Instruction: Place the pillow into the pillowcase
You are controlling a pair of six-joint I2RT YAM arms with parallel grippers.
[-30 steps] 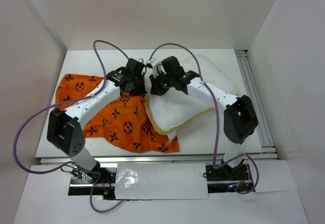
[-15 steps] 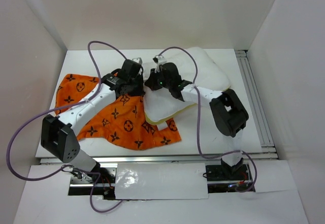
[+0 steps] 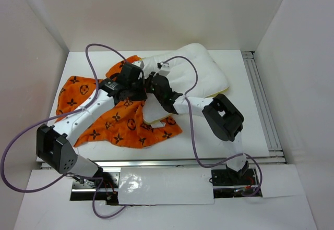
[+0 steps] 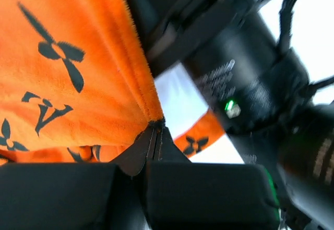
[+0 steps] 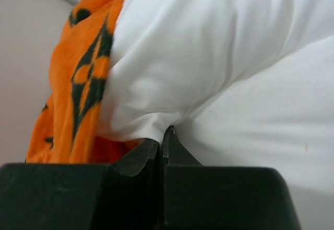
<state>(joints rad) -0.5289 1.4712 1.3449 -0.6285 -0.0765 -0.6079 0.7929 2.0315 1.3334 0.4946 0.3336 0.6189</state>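
Note:
The white pillow [image 3: 201, 71] lies across the back middle of the table, its near-left corner [image 3: 155, 112] tucked against the orange pillowcase [image 3: 112, 123], which is spread at the left with a fold raised at the back [image 3: 127, 64]. My left gripper [image 3: 138, 85] is shut on the pillowcase's edge [image 4: 148, 105]. My right gripper [image 3: 151, 82] is right beside it, shut on a pinch of pillow fabric [image 5: 151, 120]. In the right wrist view the pillow [image 5: 235, 84] bulges above the jaws with the pillowcase [image 5: 78, 84] to its left. The right wrist [image 4: 245, 99] fills the right side of the left wrist view.
White walls enclose the table on the left, back and right. A metal rail [image 3: 261, 99] runs along the table's right edge. Purple cables [image 3: 104, 50] loop over both arms. The two arms meet close together at the table's middle.
The right gripper moved left and slightly back. The pillow was dragged left with it, and the pillowcase bunched up with a fold rising behind the left gripper.

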